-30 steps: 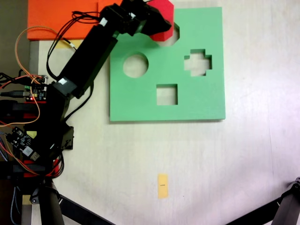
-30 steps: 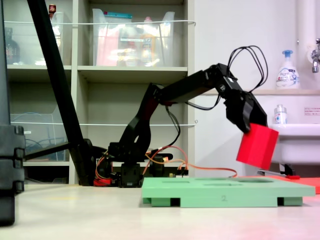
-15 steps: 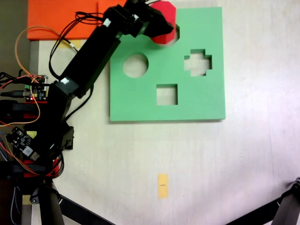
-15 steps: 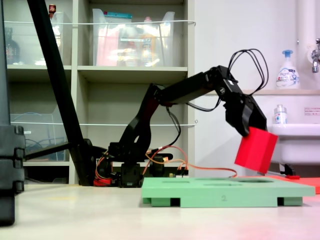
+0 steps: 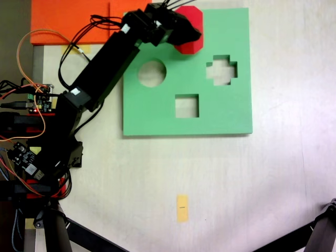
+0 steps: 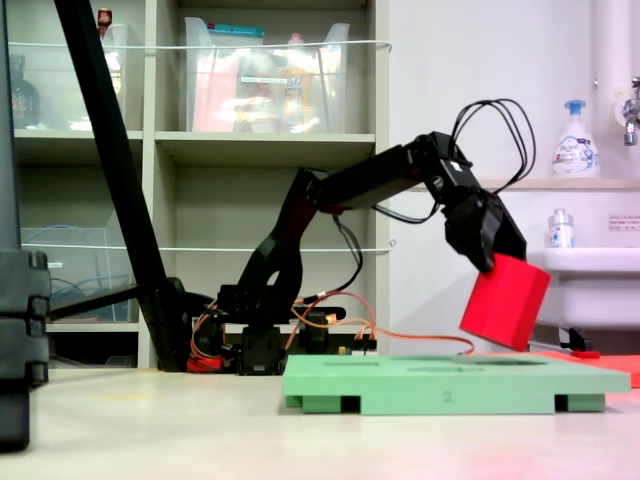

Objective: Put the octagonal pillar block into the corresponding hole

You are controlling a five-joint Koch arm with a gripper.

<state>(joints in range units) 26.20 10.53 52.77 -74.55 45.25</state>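
The end effector (image 6: 497, 262) is clamping the octagonal pillar block (image 6: 505, 302) from above, its black jaws pressing on the block's upper end. In the low side-on fixed view the red block is hanging tilted in the air, its lower corner just above the green foam board (image 6: 455, 385) and not touching it. In the top-down fixed view the end effector (image 5: 185, 32) is reaching in from the left, and the octagonal pillar block (image 5: 192, 26) is sitting over the board's upper middle area, near the top edge of the green foam board (image 5: 157, 118). The corresponding hole (image 5: 181, 51) is lying almost wholly hidden beneath the block and the arm's black housing, so only a sliver of its rim may be showing under the block's lower left corner.

The round cutout (image 5: 152, 73) is lying left of centre, the cross-shaped cutout (image 5: 221, 70) to its right, and the square cutout (image 5: 187, 105) below and between them; all three are standing open. The board is resting on a pale surface (image 5: 236, 184). An orange sheet (image 5: 68, 21) is lying at the top left, touching the board's upper corner region, and a small yellow tag (image 5: 181, 208) is sitting well apart from the board, lower down on the surface
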